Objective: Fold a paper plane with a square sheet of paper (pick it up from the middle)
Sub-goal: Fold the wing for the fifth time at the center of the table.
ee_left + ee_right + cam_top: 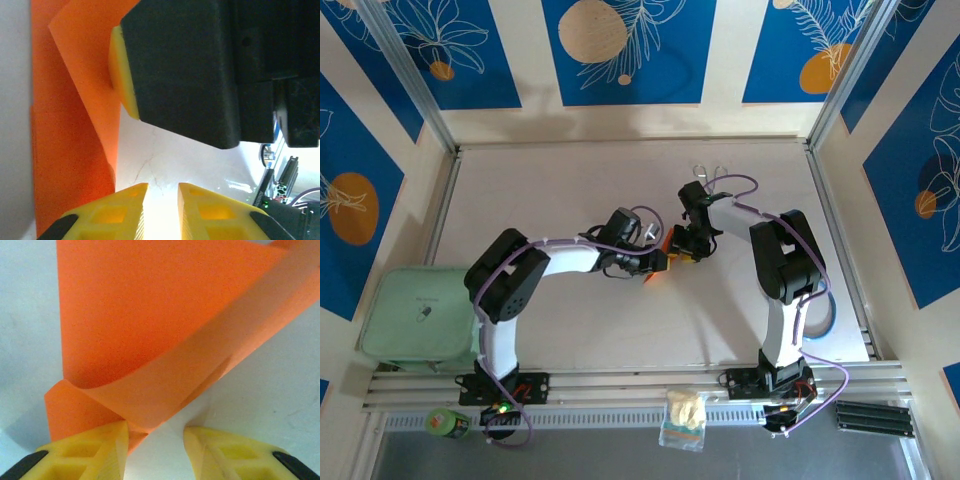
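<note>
The folded orange paper (150, 315) sits mid-frame in the top view between 2 claws; the right claw (156, 432) is open with a paper corner just inside it, and the left claw (162, 192), open a crack and empty, has the paper along its frame's left edge.

A robotics lab test cell is shown: a left arm (510, 290) and a right arm (785, 265), trailed by purple cables (565, 241), are bolted to a metal rail (640, 385) at the edge of a white worktop (570, 190). The worktop is enclosed by metal posts (410, 75) and walls covered with blue leaf-printed panels (625, 50).
</note>
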Robot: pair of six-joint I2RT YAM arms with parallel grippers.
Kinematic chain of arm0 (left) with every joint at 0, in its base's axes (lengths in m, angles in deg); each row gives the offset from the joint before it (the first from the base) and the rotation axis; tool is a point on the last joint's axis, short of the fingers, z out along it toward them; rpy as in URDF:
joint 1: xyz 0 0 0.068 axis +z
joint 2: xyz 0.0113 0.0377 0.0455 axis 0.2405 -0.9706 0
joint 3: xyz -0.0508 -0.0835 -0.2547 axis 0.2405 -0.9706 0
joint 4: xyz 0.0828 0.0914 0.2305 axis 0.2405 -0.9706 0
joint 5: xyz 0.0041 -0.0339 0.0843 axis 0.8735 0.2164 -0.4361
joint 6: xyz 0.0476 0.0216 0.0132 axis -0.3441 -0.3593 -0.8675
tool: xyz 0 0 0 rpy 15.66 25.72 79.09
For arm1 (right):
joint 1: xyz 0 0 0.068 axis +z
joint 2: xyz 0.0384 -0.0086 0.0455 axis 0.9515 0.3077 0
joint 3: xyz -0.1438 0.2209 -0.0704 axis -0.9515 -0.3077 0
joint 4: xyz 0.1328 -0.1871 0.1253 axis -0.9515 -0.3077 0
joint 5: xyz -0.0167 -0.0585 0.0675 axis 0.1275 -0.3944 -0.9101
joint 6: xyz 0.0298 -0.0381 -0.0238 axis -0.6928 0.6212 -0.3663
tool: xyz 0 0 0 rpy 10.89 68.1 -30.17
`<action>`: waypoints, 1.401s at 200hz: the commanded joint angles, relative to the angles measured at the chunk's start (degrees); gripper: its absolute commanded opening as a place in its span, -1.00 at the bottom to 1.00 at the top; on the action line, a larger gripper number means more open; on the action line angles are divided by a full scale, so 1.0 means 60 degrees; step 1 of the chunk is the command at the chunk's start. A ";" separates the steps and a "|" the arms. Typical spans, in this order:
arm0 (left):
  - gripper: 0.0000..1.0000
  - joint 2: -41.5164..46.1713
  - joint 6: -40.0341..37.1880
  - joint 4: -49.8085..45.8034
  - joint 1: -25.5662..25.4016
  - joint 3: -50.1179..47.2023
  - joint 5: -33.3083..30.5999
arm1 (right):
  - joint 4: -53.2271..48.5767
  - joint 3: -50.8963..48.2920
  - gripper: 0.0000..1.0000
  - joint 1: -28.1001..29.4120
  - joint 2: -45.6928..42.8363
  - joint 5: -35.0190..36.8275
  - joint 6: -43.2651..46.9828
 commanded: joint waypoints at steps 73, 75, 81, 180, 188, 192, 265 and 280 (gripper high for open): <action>-0.55 -0.0345 -0.0481 -0.0535 -0.0003 0.0131 -0.0720 | 0.0039 -0.0408 -0.20 0.0110 0.1103 0.0620 -0.0009; -0.55 -0.0351 -0.0470 -0.0528 -0.0003 0.0127 -0.0728 | 0.0039 -0.0405 -0.20 0.0108 0.1107 0.0623 -0.0012; -0.55 -0.0363 -0.0466 -0.0526 0.0009 0.0124 -0.0731 | 0.0038 -0.0403 -0.20 0.0105 0.1100 0.0624 -0.0008; -0.53 -0.0096 -0.0435 -0.0392 0.0060 0.0072 -0.0629 | 0.0009 -0.0422 -0.20 0.0105 0.1142 0.0668 -0.0039; -0.51 -0.0008 -0.0463 -0.0377 0.0065 0.0058 -0.0620 | 0.0016 -0.0400 -0.20 0.0089 0.1137 0.0669 -0.0052; -0.50 0.0039 -0.0477 -0.0359 0.0068 0.0043 -0.0610 | 0.0031 -0.0412 -0.20 0.0088 0.1137 0.0665 -0.0052; -0.38 0.0848 -0.0944 -0.0369 0.0085 -0.0547 -0.1202 | 0.0038 -0.0326 -0.20 0.0055 0.1178 0.0565 -0.0123; -0.35 0.0846 -0.1097 -0.0382 0.0078 -0.0603 -0.1258 | 0.0024 -0.0328 -0.20 0.0050 0.1181 0.0553 -0.0129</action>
